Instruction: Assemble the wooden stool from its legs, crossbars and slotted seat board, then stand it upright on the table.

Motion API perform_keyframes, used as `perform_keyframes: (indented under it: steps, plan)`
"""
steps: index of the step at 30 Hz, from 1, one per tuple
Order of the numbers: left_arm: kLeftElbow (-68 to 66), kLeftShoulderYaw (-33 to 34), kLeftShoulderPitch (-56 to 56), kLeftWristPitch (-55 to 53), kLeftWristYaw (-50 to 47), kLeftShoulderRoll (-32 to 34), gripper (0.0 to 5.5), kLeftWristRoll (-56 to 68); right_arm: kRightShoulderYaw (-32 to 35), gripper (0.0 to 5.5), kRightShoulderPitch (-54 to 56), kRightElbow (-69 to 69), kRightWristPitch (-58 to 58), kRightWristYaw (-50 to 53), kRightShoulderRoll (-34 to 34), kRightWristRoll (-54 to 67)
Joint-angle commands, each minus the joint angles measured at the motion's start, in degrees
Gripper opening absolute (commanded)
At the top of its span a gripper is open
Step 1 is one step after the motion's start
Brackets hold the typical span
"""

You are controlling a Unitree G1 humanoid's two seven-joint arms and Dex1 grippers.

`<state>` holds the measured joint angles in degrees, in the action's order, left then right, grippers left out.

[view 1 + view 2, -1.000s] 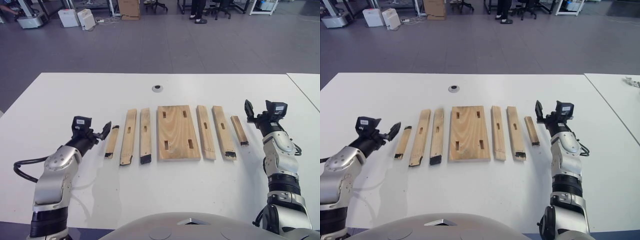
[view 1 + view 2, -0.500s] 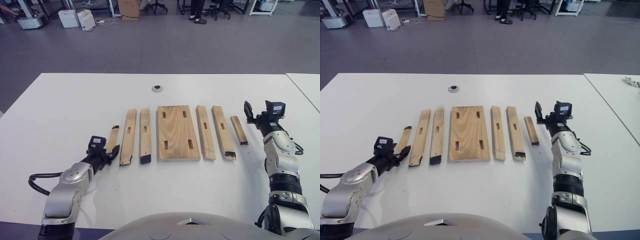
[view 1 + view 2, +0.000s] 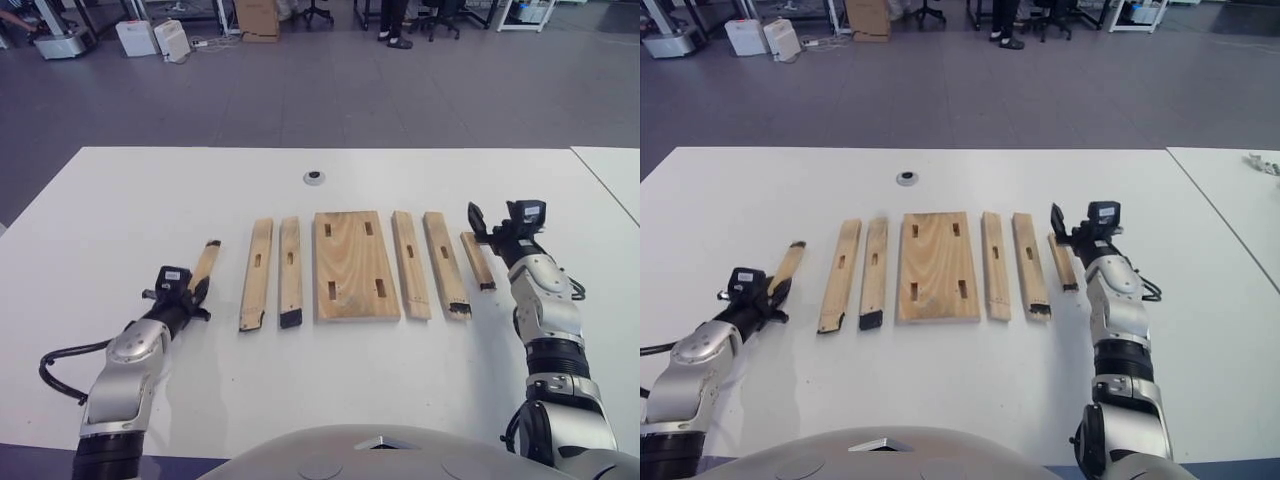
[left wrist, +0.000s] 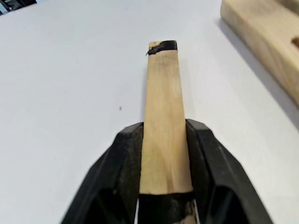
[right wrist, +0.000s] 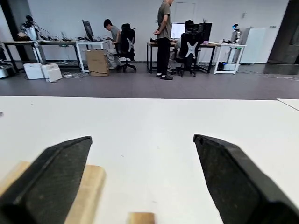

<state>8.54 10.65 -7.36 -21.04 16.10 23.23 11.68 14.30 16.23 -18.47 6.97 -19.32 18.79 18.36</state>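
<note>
Pickup step: left gripper point(image 4: 164, 136) clamps one short crossbar point(image 4: 162, 107). Right gripper point(image 5: 141, 156), jaws wide apart, must likely descend onto the other crossbar point(image 3: 478, 260).

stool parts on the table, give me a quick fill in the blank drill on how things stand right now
1. The left claw is ____ on a short crossbar.
2. The seat board, lying flat, has ____ slots.
3. The right claw is ____, holding nothing.
Missing words: shut; four; open.
</note>
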Motion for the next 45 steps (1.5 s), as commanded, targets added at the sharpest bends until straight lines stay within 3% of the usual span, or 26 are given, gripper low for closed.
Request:
perform_keyframes:
  steps: [1, 4, 7, 10, 25, 28, 32, 35, 37, 40, 45]
  plan:
    - [-0.74, -6.16, 19.52, 7.51, 3.45, -7.90, 1.29, 3.62, -1.51, 4.07, 9.91, 13.54, 15.31, -2.98, -8.40, 18.04]
    - [-0.53, -10.00, 25.11, 6.45, 6.39, -12.04, 1.29, 6.83, -1.25, 4.07, 15.62, 15.75, 23.02, -0.40, -13.10, 26.65]
    - [0.80, -15.44, 27.45, 8.06, 9.07, -12.05, 1.29, 3.74, -1.04, 4.07, 19.85, 16.56, 27.79, 3.25, -17.25, 32.39]
    - [1.94, -17.95, 28.99, 8.72, 9.58, -12.48, 1.29, 2.15, -1.51, 3.61, 21.19, 18.24, 30.36, 5.47, -20.23, 35.71]
    - [1.75, -21.19, 30.48, 13.48, 12.53, -10.84, 1.29, -3.29, 1.00, 0.40, 20.77, 22.55, 39.69, 9.19, -16.42, 43.09]
    - [1.59, -21.30, 30.48, 13.92, 12.73, -10.79, 1.29, -3.74, 0.92, 0.40, 20.14, 23.04, 40.18, 9.31, -15.40, 42.95]
    - [1.47, -19.83, 28.63, 12.97, 11.91, -9.43, 2.20, -4.26, 2.23, 0.40, 13.14, 24.31, 35.51, 9.29, -9.88, 34.53]
    - [1.59, -13.16, 25.25, 11.49, 9.30, -8.32, 2.72, -1.48, 4.02, 0.40, 2.39, 25.76, 30.83, 9.32, -6.44, 27.17]
    - [0.17, -6.80, 23.31, 10.30, 5.51, -9.02, 3.06, 0.98, 4.86, 0.40, -2.30, 25.31, 28.07, 9.91, -7.60, 25.07]
    - [-1.19, -1.31, 21.65, 7.99, 2.57, -9.86, 3.10, 4.47, 5.63, 0.40, -4.04, 22.49, 23.90, 10.06, -10.30, 23.54]
    - [-2.14, -1.54, 20.90, 7.30, 2.00, -9.24, 3.10, 3.87, 5.81, 0.40, -3.90, 19.62, 20.49, 8.87, -12.49, 23.28]
